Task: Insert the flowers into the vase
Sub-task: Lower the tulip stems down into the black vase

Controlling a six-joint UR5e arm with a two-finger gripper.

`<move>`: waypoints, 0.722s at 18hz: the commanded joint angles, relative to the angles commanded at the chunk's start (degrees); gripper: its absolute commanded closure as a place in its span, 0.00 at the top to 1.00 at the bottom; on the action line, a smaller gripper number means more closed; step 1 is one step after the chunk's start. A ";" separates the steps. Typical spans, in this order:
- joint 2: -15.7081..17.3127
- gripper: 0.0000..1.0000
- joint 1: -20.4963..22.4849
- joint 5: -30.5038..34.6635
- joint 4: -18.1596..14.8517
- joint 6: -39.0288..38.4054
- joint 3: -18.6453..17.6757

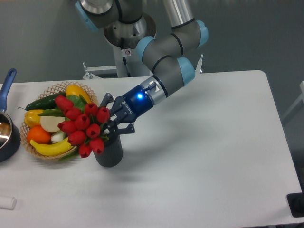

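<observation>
The gripper [114, 122] holds the flowers [81, 125] tilted over the vase [109, 151], beside the wicker basket [47, 154].

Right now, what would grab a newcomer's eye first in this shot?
The bright red flowers, leaning left over the mouth of the dark vase near the table's front left. Next, the claw with its glowing blue light, right at the flowers above the vase. Behind them sits a basket of colourful fruit and vegetables.

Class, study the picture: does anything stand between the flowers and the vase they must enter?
Nothing visible does. The flowers lean over the vase, stems at its mouth, with the gripper at the stems. The wicker basket sits beside the vase, not in the way.
</observation>
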 joint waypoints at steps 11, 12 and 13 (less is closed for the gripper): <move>0.44 0.99 1.14 0.09 0.09 1.14 0.09; 0.61 1.00 1.23 0.09 0.09 1.14 0.09; 0.70 1.00 1.58 0.17 0.09 1.23 0.09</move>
